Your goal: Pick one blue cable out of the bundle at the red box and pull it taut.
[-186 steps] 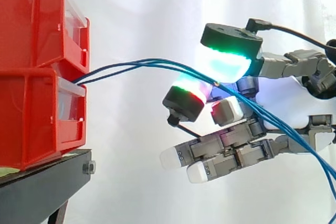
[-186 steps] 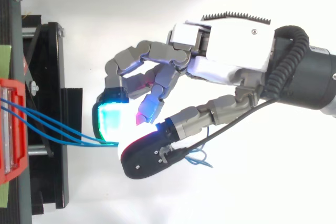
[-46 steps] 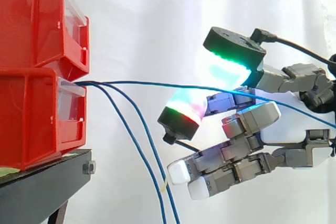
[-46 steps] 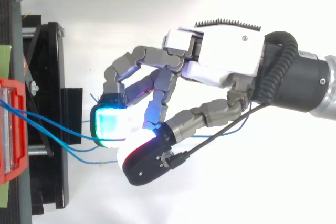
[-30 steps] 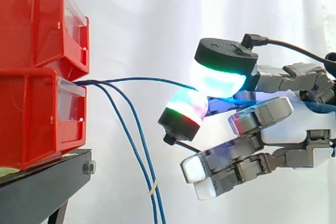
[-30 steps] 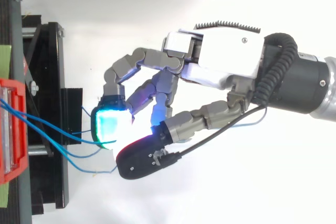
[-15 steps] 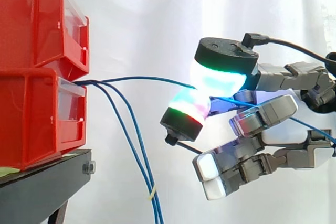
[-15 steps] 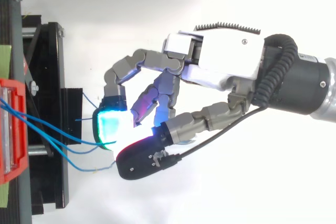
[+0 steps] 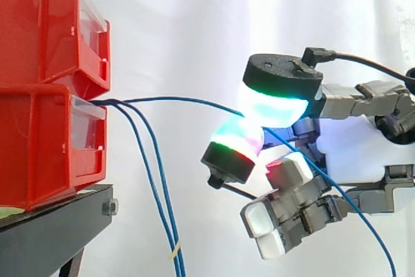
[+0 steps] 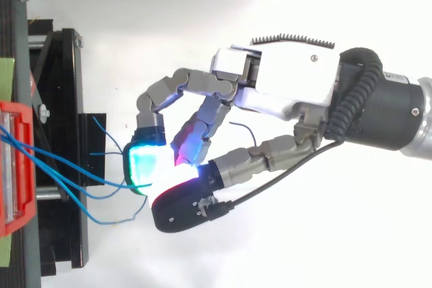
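One blue cable [image 9: 175, 98] spans almost level from the red box [image 9: 39, 147]; two slack cables [image 9: 154, 186] hang down.

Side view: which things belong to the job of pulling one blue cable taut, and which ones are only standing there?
Part of the job: hand, pinching the held blue cable; loose blue cables hanging down; lower red bin, where the cables come out.
Only there: upper red bin; black stand; white curtain.

Bins [image 9: 39, 128] red, stand [image 9: 52, 231] black, every cable [image 9: 181, 99] blue (one yellow tie [image 9: 174, 249] low down), hand [image 10: 297, 79] grey-white, pads [image 9: 269, 107] glowing cyan, green, red.
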You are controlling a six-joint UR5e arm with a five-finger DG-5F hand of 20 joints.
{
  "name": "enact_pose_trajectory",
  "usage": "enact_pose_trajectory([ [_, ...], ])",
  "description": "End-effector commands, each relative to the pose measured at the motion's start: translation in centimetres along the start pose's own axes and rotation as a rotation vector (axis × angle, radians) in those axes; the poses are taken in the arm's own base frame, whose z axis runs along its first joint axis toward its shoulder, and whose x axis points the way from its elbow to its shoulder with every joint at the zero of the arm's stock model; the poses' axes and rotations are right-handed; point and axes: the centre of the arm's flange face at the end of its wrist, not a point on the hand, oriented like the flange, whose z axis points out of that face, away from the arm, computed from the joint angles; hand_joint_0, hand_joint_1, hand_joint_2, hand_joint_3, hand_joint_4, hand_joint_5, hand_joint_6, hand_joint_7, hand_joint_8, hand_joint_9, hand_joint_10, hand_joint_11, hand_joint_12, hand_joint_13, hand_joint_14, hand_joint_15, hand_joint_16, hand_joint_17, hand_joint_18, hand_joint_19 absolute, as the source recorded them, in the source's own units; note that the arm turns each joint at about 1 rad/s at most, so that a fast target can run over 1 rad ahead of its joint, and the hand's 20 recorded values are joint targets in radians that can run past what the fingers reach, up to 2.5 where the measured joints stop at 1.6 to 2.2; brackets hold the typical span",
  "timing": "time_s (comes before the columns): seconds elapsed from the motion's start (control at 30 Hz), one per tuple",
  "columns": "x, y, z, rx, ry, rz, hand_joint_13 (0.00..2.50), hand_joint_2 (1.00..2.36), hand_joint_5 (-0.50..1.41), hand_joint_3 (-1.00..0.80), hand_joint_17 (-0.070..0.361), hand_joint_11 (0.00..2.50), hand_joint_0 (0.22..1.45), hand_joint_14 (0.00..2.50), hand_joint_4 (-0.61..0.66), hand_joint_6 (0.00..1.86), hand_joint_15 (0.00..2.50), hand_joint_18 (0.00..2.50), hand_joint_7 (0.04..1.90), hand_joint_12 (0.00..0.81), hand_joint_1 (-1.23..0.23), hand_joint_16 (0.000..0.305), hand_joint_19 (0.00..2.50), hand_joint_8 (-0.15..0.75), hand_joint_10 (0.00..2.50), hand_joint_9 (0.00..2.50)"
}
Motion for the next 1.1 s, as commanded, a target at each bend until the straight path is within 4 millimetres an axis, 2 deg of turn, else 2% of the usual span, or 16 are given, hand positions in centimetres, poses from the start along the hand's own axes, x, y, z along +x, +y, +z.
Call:
enact_pose_trajectory([
  [0.0, 0.0, -0.1, -0.1, 0.009, 0.001, -0.006, 0.95, 1.21, -0.06, -0.06, 0.165, 0.66, 0.54, 0.01, 0.09, 0.88, 0.33, 0.88, 1.21, 0.473, -0.8, 0.073, 0.24, 0.442, 0.01, 1.18],
  [0.37, 0.1, -0.6, -0.6, 0.06, 0.006, -0.021, 0.87, 1.21, -0.06, -0.07, 0.164, 0.56, 0.54, 0.01, 0.09, 0.88, 0.28, 0.84, 1.21, 0.477, -0.81, 0.073, 0.25, 0.43, 0.01, 1.09],
  [0.57, 0.0, -0.1, -0.8, 0.06, 0.006, -0.018, 0.82, 1.2, -0.06, -0.07, 0.162, 0.49, 0.54, 0.01, 0.09, 0.88, 0.27, 0.82, 1.21, 0.467, -0.81, 0.072, 0.25, 0.412, 0.01, 1.0],
  [0.83, -0.2, 1.6, -1.4, 0.061, 0.004, -0.022, 0.68, 1.17, -0.06, -0.07, 0.16, 0.32, 0.55, 0.01, 0.07, 0.87, 0.22, 0.73, 1.22, 0.461, -0.83, 0.071, 0.23, 0.381, 0.0, 0.81],
  [1.07, -0.7, 3.5, -2.6, 0.09, 0.002, -0.04, 0.58, 1.15, -0.06, -0.07, 0.156, 0.26, 0.55, 0.01, 0.06, 0.87, 0.21, 0.64, 1.23, 0.448, -0.84, 0.069, 0.23, 0.358, 0.0, 0.71],
])
